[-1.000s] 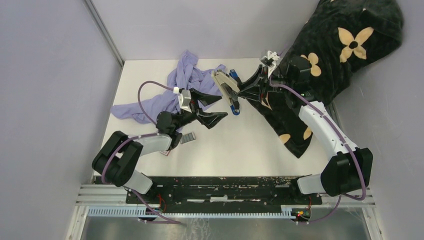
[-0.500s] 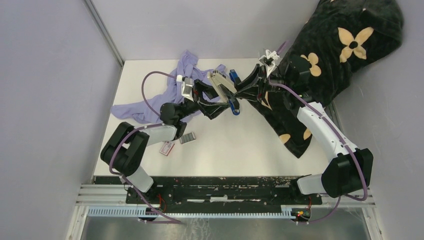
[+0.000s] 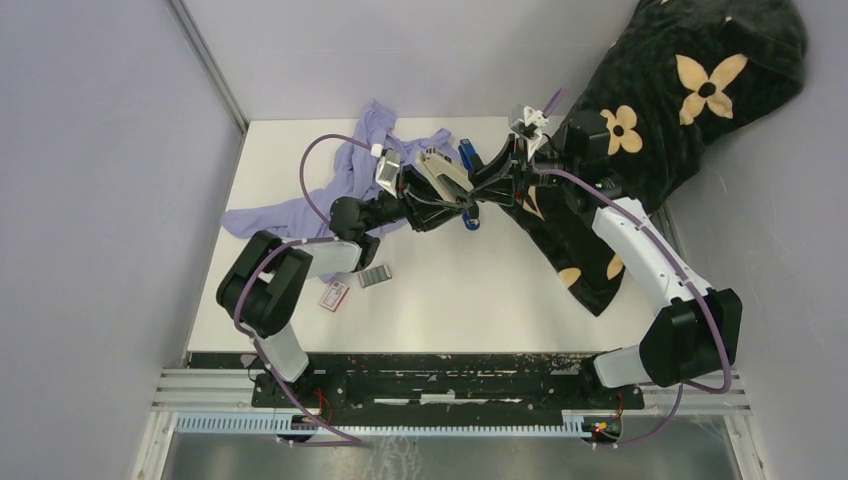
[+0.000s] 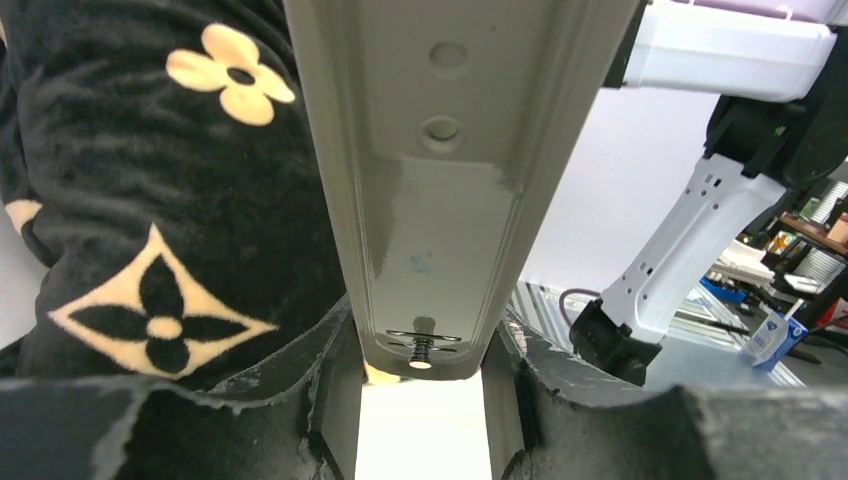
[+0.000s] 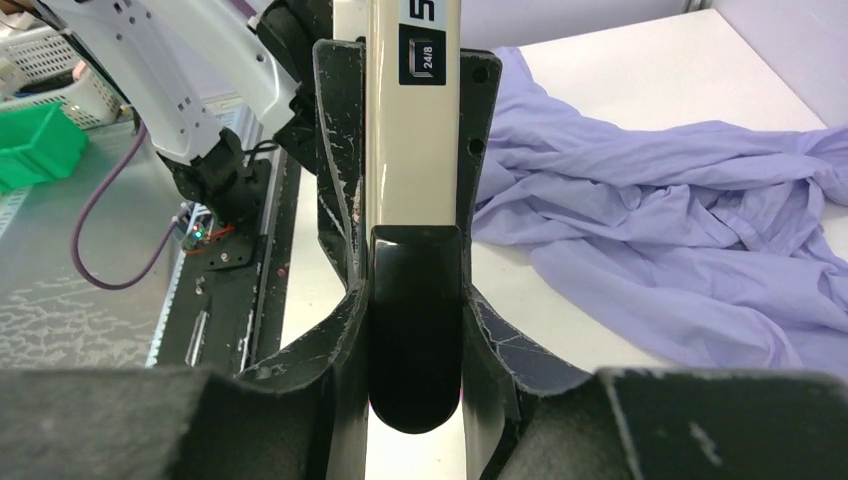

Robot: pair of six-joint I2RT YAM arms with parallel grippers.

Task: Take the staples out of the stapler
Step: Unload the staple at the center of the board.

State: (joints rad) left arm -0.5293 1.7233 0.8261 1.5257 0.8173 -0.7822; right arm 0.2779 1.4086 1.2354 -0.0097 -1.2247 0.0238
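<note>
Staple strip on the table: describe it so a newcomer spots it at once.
On the white table, look near the left arm's pale forearm. The staple strip lies flat there, right of a small red-and-white box; it alone is grey and ribbed.

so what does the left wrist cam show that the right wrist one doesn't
Only left wrist: the black plush fabric with cream flowers and the grey metal underside of the cream and black stapler. Only right wrist: the crumpled lilac cloth and the stapler's cream top with its 24/8 label. Both: the stapler between that arm's own fingers.
</note>
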